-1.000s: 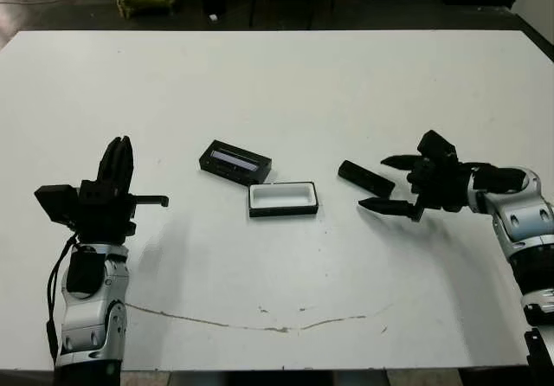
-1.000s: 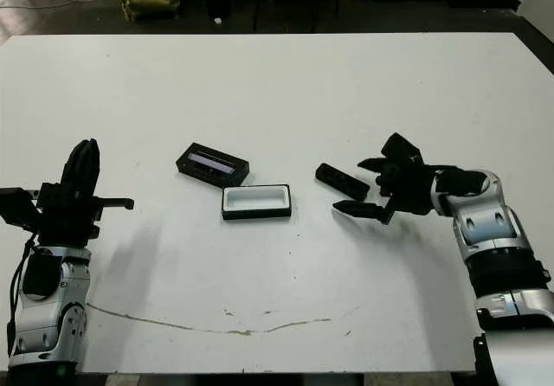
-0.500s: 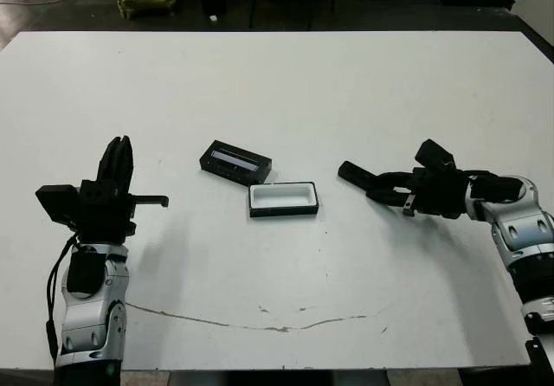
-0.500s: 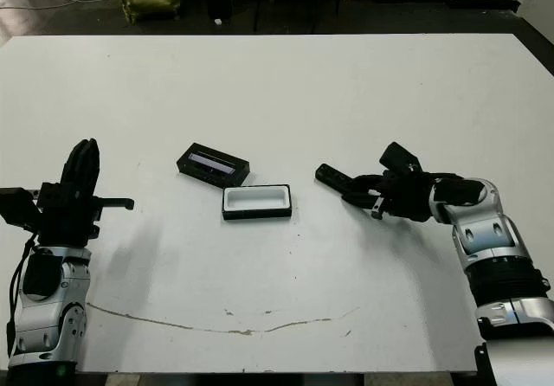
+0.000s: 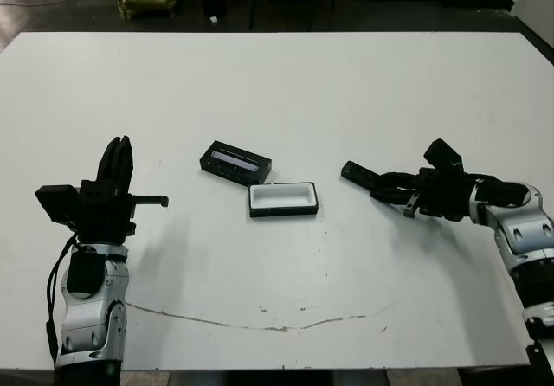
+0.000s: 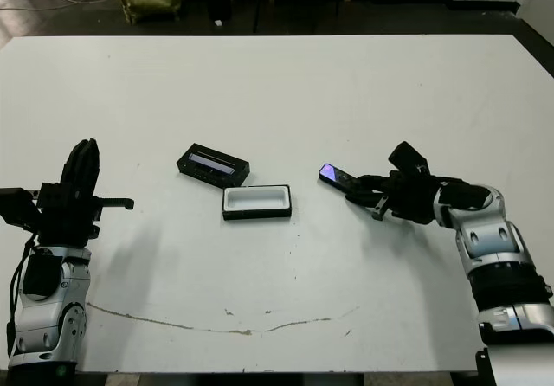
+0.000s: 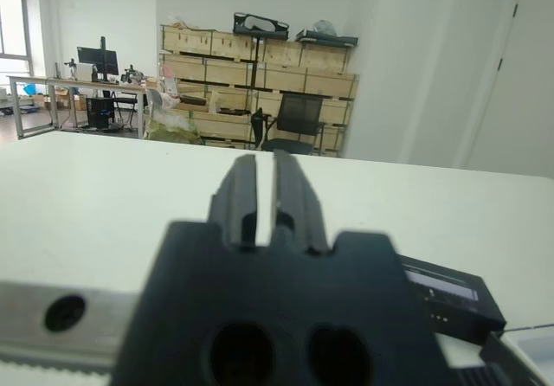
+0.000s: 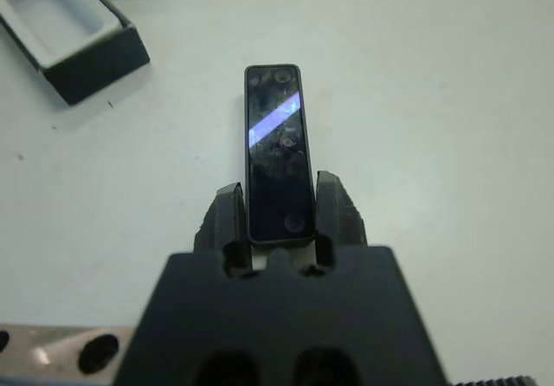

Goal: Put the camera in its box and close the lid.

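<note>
On the left side of the white table, the left gripper is held roughly level above the surface where it was a second ago, its two fingers pressed together and empty. Near the table's middle, the lid is seen lying flat with its glossy strip up, and the box sits just beside it, white lining showing and nothing inside; neither has been shifted. No writing can be read on any of them. To the right, the camera is now clamped at one end between the fingers of the right gripper, which were spread apart a second ago. Its free end is pointed toward the box, well apart from it.
</note>
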Robot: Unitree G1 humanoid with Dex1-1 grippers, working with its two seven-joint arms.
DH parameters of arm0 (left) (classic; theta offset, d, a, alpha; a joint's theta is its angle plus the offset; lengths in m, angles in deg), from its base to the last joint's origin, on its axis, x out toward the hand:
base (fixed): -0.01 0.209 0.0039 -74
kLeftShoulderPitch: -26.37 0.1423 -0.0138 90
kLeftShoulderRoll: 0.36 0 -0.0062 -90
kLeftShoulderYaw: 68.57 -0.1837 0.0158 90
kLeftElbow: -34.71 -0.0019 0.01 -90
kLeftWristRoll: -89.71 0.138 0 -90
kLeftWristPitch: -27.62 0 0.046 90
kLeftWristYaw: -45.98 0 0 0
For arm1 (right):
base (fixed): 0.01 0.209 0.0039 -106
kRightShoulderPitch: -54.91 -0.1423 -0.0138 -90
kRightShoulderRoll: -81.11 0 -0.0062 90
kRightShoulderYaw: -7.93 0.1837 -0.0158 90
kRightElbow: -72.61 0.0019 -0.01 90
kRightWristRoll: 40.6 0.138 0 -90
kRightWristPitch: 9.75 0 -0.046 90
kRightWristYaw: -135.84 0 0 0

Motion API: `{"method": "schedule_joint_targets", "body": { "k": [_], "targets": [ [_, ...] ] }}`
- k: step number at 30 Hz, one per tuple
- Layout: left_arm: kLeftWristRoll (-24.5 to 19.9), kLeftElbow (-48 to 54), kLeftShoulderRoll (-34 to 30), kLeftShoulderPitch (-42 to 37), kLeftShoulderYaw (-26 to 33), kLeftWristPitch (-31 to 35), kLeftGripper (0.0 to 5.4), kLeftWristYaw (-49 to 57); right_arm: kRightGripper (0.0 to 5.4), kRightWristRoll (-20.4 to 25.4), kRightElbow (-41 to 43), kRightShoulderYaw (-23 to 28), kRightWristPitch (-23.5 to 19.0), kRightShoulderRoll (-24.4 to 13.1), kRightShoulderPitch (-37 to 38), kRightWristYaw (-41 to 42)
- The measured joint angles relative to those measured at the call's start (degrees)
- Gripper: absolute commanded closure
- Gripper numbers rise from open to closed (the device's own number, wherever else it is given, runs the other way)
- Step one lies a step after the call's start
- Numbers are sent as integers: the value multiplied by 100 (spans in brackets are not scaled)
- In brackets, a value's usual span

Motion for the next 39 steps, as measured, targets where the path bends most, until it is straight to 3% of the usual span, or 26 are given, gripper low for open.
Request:
{"method": "schedule_joint_targets", "body": {
  "k": [6,10,17,23,29,33,39],
  "targets": [
    [13,11,0,15,-13,2,540,0,520,485,-786,276,-171,112,-800,733],
    [8,11,0,19,-10,3,540,-1,520,605,-1389,335,112,162,-1730,1432],
    [-5,11,-1,21,-4,3,540,-19,520,51,-2104,-132,679,325,-2861,1961],
    [17,28,0,28,-7,11,540,21,520,-425,-1948,-685,1014,673,-3117,2179],
    [7,79,13,58,-6,87,540,37,520,-584,-1442,-1151,325,965,-3130,2460],
    [-16,52,15,70,-4,66,540,9,520,-757,-860,-1444,277,987,-3095,2486],
    [-50,-1,15,71,-3,12,540,-3,520,-821,-696,-1670,298,1033,-3004,2516]
  ]
}}
